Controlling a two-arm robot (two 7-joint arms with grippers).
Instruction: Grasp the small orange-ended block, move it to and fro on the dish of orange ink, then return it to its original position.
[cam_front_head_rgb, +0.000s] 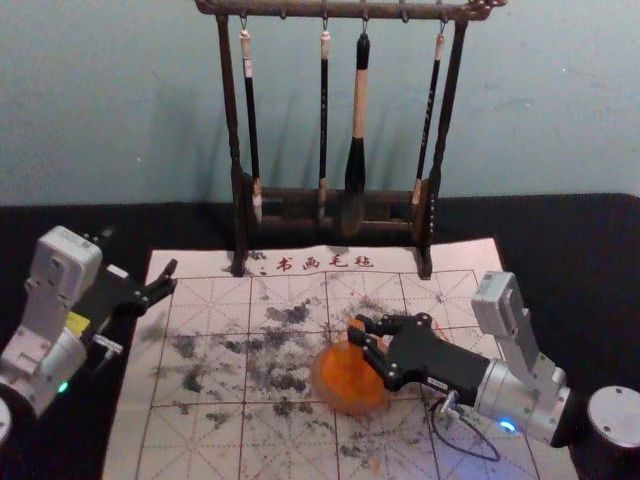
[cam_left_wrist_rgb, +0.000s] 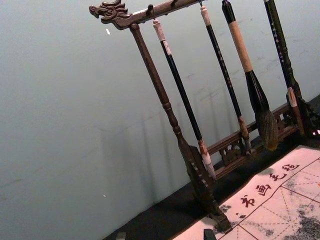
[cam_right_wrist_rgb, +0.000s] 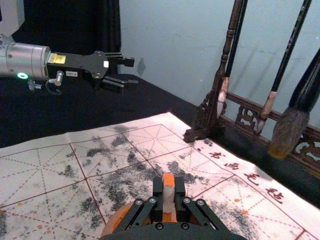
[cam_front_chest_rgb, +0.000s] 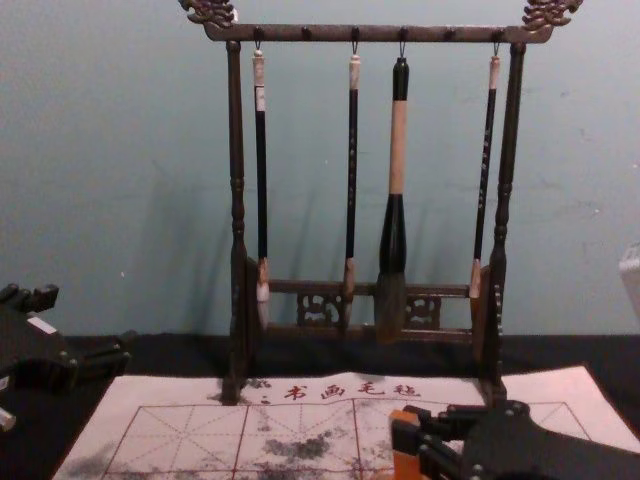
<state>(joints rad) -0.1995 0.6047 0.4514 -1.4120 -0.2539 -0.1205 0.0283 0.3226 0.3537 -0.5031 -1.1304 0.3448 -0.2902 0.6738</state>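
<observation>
Right gripper perhaps against dish, left gripper aside, 4 brushes behind

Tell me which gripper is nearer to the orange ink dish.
Right. The right gripper is right at the dish, shut on the block; the left gripper hangs well away, by the mat's left edge.

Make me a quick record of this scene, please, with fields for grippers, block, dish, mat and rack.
Right gripper: shut on block, over dish
Left gripper: open, empty, beyond the mat's left side
Block: orange end up; contact with dish unclear
Dish: orange ink, on mat
Mat: gridded, dark stains
Rack: four hanging brushes
</observation>
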